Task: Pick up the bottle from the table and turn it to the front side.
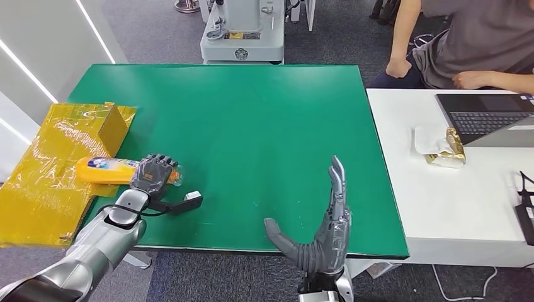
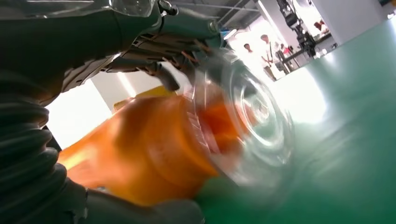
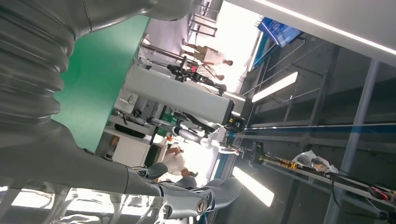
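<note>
Looking down, I saw the bottle point(image 1: 108, 170) lying on its side at the table's point(image 1: 264, 126) left edge, long axis left-right. My left hand point(image 1: 154, 172) clamped its cap end; the right hand point(image 1: 324, 223) hovered apart, well away.

A person point(image 1: 469, 44) sits at a white desk point(image 1: 466, 207) with a laptop point(image 1: 488, 116) and a gold packet point(image 1: 448, 150).

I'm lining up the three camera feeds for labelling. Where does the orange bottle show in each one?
Head view: bottle lying at the green table's left edge, under the left hand.
Left wrist view: blurred orange body at centre, close against the hand.
Right wrist view: not in it.
Shared landmark: the green table.
</note>
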Controlling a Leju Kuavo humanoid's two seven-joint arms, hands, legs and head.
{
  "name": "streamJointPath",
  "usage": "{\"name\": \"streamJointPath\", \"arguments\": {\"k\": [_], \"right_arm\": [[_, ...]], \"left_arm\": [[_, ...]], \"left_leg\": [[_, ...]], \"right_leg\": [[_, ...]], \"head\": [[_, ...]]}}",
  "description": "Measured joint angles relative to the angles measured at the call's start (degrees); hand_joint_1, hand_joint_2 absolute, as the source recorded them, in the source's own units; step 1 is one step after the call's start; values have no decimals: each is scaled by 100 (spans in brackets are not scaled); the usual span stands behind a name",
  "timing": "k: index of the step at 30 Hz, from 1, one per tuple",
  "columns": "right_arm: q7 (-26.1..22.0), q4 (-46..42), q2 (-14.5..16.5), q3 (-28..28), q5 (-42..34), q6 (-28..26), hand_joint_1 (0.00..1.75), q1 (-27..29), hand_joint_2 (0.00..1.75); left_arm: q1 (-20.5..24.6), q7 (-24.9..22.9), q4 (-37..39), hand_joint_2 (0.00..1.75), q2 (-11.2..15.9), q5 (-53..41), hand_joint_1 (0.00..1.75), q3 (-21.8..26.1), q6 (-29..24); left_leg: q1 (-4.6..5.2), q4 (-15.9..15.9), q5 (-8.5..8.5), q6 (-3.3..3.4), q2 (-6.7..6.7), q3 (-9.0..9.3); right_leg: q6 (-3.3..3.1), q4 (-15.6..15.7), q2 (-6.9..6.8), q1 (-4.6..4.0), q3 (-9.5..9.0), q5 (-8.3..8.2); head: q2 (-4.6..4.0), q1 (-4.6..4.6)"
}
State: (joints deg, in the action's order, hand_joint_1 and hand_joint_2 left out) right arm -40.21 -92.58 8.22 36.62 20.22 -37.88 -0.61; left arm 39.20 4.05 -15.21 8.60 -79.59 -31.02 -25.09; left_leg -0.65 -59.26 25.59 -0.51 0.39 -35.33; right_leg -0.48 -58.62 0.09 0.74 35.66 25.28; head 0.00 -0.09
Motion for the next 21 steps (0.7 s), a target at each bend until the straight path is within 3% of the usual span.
{"name": "streamJointPath", "arguments": {"k": [14,19,21], "right_arm": [[-1,39,0,13,10,-52,0,-5,175],[-1,39,0,10,-1,-52,0,0,175],[-1,43,0,17,-57,-61,0,-3,175]], "left_arm": [[-29,-80,0,175,0,-280,0,239,-279],[-123,-48,-41,175,-3,-103,0,516,-1199],[-271,239,-371,175,-22,-99,0,795,-1375]], "left_leg": [[0,0,-1,-1,0,3],[0,0,-1,-1,-1,2],[2,-1,0,0,3,5]], "right_leg": [[0,-3,0,0,-1,0],[0,-2,0,0,-1,0],[0,-1,4,1,1,0]], "head": [[0,0],[0,0],[0,-2]]}}
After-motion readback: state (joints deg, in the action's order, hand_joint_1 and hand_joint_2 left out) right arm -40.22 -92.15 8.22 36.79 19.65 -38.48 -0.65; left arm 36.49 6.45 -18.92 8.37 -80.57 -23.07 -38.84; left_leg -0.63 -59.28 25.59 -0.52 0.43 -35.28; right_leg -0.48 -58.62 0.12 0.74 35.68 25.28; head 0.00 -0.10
